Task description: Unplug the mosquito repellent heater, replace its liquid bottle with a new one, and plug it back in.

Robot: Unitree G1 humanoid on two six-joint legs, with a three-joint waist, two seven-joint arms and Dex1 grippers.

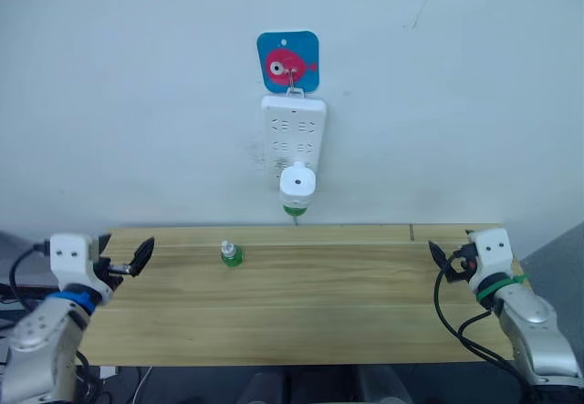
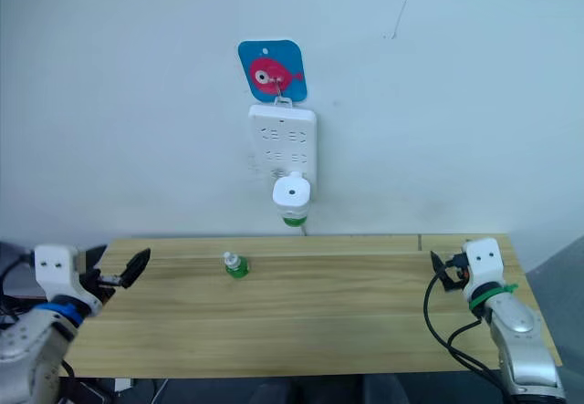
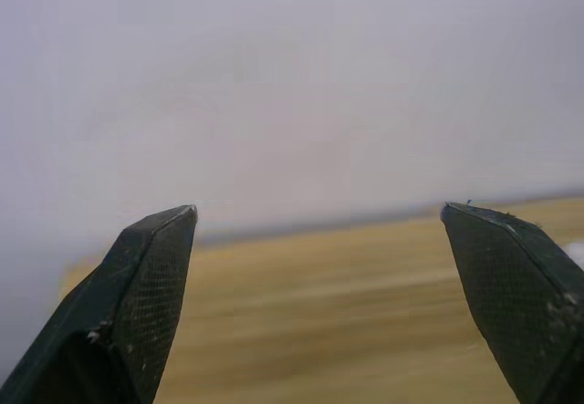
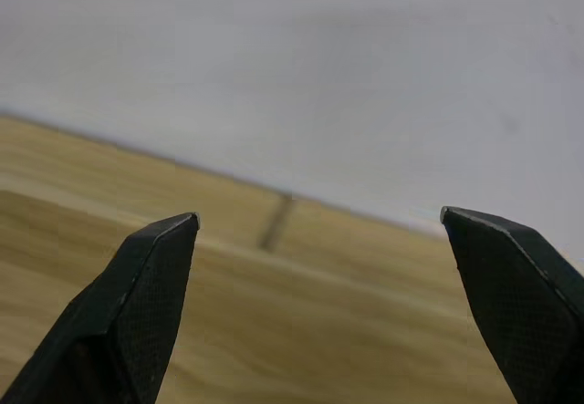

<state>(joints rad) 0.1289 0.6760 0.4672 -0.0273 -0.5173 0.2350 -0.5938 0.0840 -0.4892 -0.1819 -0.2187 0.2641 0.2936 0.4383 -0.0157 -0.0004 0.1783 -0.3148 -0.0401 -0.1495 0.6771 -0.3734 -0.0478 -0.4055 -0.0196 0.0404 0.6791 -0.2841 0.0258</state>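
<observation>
In motion at the two ends of the surface, both grippers have their black fingers spread wide with nothing between them: the left gripper (image 1: 141,256) hovers over the left end of the light wooden plank surface (image 1: 301,317), and the right gripper (image 1: 440,256) over the right end. Both point roughly inward and are well apart from anything they need.

Moving out from there, the small spare bottle with green liquid and a pale cap (image 1: 230,254) stands upright near the back edge of the surface, closer to the left gripper. Above and behind it, on the wall, hangs the long white plastic power strip (image 1: 293,136) from a hook on a blue square card with a pink fish (image 1: 287,61). The small white rounded mosquito repellent heater (image 1: 297,183) is plugged into the lowest socket, with its green bottle (image 1: 295,209) poking out underneath.

My worry is the strip looks like it just dangles off that one hook. Pull the heater straight out with one gripper and the whole strip could swing or lift off the hook instead of letting go of the prongs, so the other gripper probably needs to brace it. Also the spare bottle is small and tall-ish, so a careless sweep past it likely tips it and sends it rolling. And rounded plastic could slip out of a pinch pretty easily.
</observation>
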